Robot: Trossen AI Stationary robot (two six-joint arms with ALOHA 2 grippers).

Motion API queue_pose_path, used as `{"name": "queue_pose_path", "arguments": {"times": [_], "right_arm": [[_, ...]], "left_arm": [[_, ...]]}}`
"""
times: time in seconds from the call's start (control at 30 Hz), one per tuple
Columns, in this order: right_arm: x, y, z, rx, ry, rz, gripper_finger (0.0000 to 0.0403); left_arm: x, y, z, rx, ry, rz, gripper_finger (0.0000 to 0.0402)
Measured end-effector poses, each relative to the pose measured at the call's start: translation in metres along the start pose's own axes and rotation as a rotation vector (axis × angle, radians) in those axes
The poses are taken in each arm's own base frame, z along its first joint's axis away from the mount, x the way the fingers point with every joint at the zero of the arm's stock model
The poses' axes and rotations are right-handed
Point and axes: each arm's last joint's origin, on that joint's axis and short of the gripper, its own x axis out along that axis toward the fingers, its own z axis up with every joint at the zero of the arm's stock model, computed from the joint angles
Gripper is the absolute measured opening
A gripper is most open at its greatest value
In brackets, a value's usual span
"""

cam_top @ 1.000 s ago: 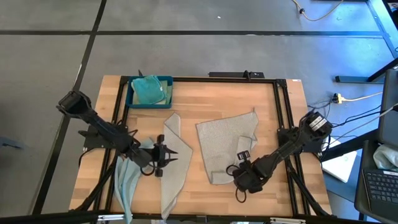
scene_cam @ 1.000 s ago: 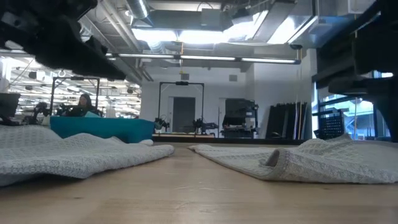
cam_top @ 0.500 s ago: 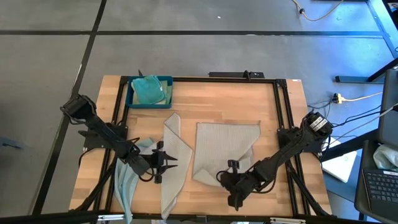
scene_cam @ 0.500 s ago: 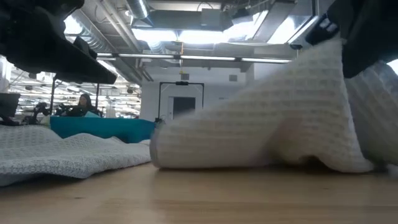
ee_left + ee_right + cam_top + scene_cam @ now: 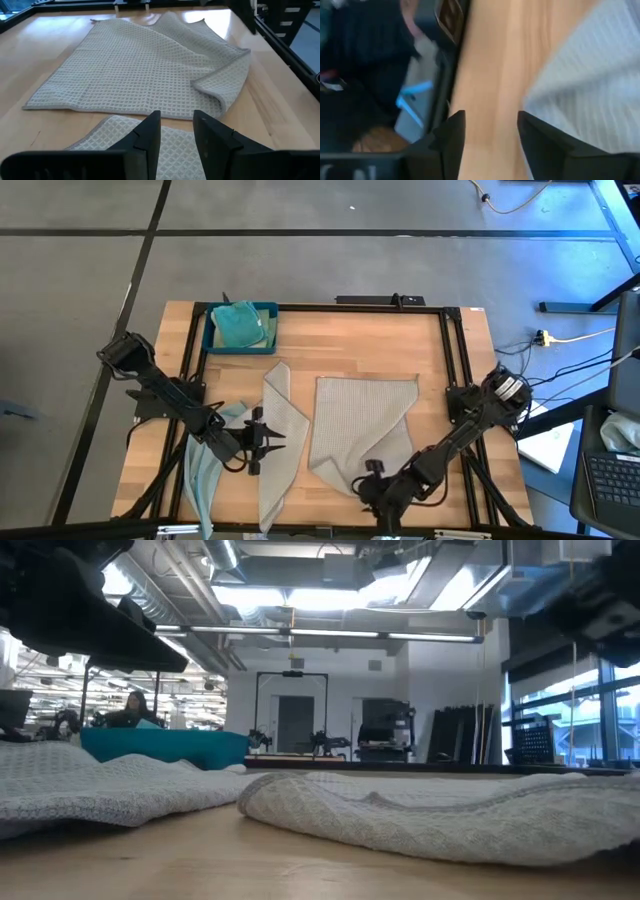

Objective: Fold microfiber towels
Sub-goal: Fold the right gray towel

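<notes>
Hovering with fingers apart and empty, the right gripper point(image 5: 372, 482) sits just beside the light grey waffle-weave microfiber towel point(image 5: 362, 430); the loose fold may spring open.

Left arm: I see it reaching in from the tabletop's left edge, slanting toward the near centre. Its left tool point(image 5: 262, 446) points toward the middle of the tabletop; the wrist view shows the two dark fingers point(image 5: 148, 138) parted by a narrow gap with nothing between them. Right arm: I see it stretched from the right edge diagonally down to the near edge. Its right tool point(image 5: 372, 480) sits low there, fingers point(image 5: 451, 135) standing apart and empty.
</notes>
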Motion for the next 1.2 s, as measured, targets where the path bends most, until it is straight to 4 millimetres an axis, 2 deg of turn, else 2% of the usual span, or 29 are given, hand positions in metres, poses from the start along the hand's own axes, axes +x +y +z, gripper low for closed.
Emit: {"name": "queue_pose_path", "arguments": {"times": [0.13, 0.27, 0.4, 0.6, 0.8, 0.9, 1.07, 1.2], "right_arm": [[-0.016, -0.002, -0.013, 0.037, 0.17, -0.123, 0.0193], [-0.029, -0.007, -0.037, 0.098, 0.358, -0.306, 0.018], [-0.028, -0.004, -0.06, 0.2, 0.383, -0.359, 0.0163], [-0.016, 0.016, -0.08, 0.379, 0.32, -0.161, 0.0148], [-0.017, 0.044, -0.084, 0.491, 0.225, 0.03, 0.0142], [-0.019, 0.049, -0.085, 0.484, 0.181, 0.032, 0.0142], [-0.02, 0.049, -0.086, 0.476, 0.156, 0.016, 0.0142], [-0.02, 0.046, -0.088, 0.466, 0.175, -0.019, 0.0142]], "left_arm": [[0.0, 0.0, 0.0, 0.018, -0.003, 0.002, 0.0108], [0.0, 0.0, 0.001, 0.018, -0.006, 0.005, 0.0108], [0.0, 0.0, 0.001, 0.018, -0.006, 0.004, 0.0108], [0.0, 0.0, 0.001, 0.017, -0.006, 0.004, 0.0108], [0.001, 0.001, 0.002, 0.043, -0.014, 0.012, 0.0108], [0.002, 0.001, 0.008, 0.075, -0.06, -0.009, 0.0108], [0.004, -0.002, 0.029, 0.155, -0.214, -0.199, 0.0108], [0.019, 0.007, 0.044, 0.118, -0.185, -0.224, 0.0109]]}}
